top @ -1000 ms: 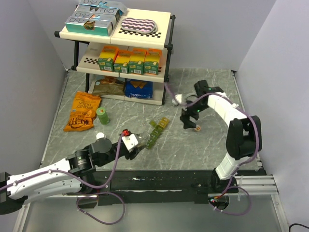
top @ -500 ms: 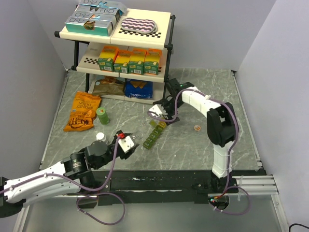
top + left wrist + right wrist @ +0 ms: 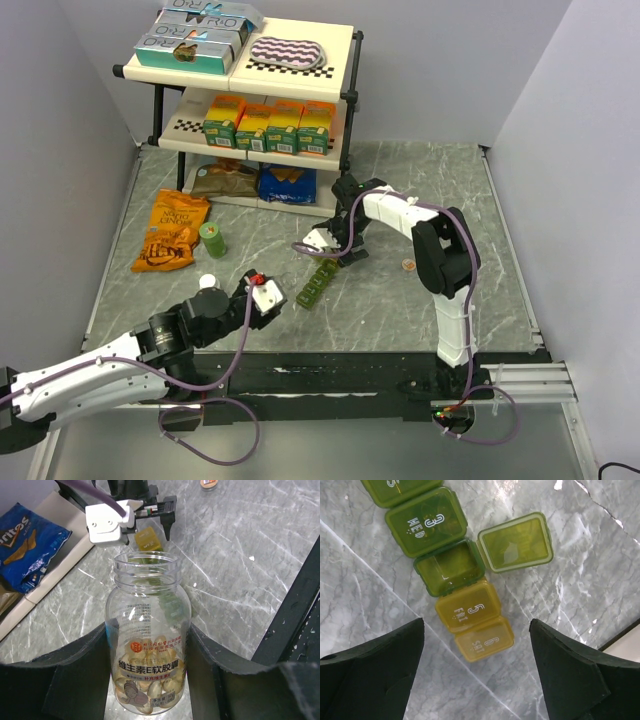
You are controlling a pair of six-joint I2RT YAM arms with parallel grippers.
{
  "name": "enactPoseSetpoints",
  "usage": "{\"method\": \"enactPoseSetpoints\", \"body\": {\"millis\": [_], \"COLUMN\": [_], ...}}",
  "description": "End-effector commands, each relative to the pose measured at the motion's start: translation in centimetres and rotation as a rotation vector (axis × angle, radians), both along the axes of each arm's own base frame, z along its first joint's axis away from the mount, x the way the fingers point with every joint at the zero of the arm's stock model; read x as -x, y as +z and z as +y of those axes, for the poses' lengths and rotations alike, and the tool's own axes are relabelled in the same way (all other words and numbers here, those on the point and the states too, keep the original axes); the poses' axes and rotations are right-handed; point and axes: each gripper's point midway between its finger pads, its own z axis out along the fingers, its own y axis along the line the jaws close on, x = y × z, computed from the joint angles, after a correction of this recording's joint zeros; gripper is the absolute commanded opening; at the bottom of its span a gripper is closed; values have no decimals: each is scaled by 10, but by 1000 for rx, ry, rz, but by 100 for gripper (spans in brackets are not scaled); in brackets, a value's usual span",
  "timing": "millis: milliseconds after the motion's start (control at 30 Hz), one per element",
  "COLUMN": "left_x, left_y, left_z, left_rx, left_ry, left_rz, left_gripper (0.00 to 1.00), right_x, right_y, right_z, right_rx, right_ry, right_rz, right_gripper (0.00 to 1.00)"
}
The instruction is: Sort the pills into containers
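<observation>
Clear bottle (image 3: 150, 595) in left end effector (image 3: 150, 630); right end effector (image 3: 476, 622) spread.

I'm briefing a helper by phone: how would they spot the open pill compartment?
On the marble table, before the shelf, lies a green-to-yellow pill organizer strip. The open compartment sits between the WED lid and the FRI lid. It alone has its lid flipped aside.

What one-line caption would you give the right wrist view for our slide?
Open right gripper hovers over the pill containers; one compartment has its lid flipped open, its neighbours shut.
</observation>
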Motion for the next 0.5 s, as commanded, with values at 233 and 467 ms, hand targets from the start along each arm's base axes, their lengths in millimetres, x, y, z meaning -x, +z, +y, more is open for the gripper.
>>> {"method": "enactPoseSetpoints", "body": {"millis": [233, 467], "left_x": [0, 2], "left_y": [17, 20], "left_z": [-4, -5], "left_rx": [59, 77], "left_ry": [-26, -38], "left_rz": [-25, -24], "left_gripper": [1, 1], "right_x": [24, 50], "right_y": [-1, 12], "right_z": [-13, -18], "right_rx": [21, -4], "right_ry": [-69, -192], "right_rz": [30, 72], "right_gripper": [77, 60]}}
